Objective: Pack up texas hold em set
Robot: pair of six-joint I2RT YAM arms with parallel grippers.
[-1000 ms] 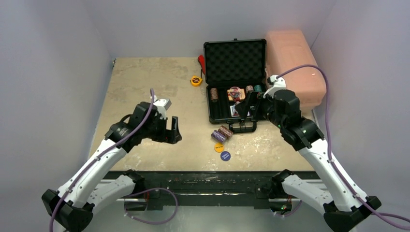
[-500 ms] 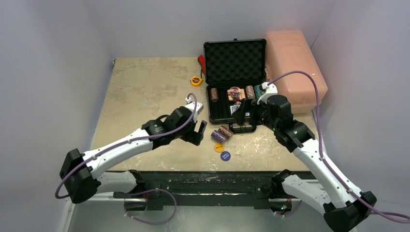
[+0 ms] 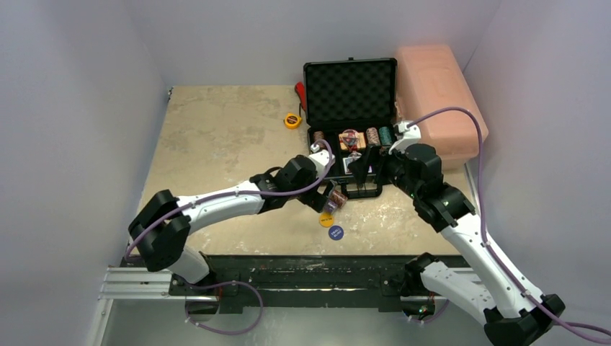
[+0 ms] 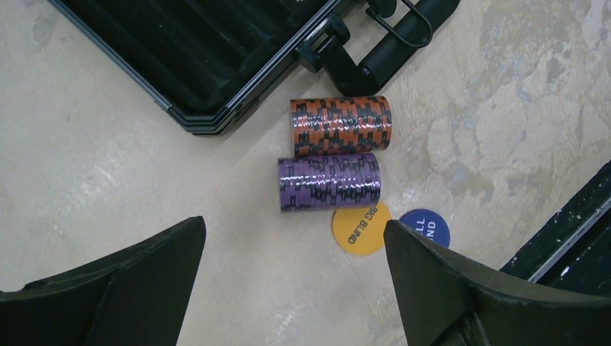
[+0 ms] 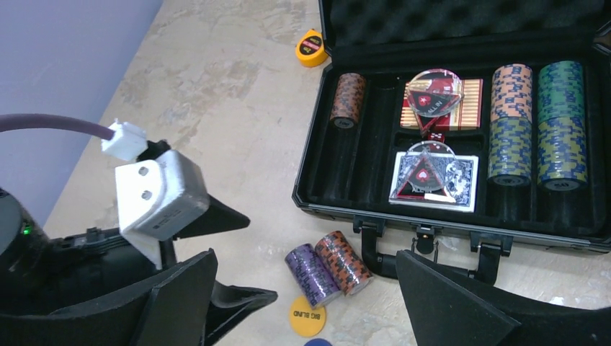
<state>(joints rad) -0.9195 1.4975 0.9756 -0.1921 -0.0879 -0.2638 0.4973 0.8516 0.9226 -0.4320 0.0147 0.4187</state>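
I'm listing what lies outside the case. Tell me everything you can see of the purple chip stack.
The purple chip stack is a short roll of purple chips with black edge marks, glossy. It lies on its side on the beige table, outside the open black case, long side against the orange chip stack. The yellow button sits at one corner; contact is unclear. The open left gripper hovers above, not touching.
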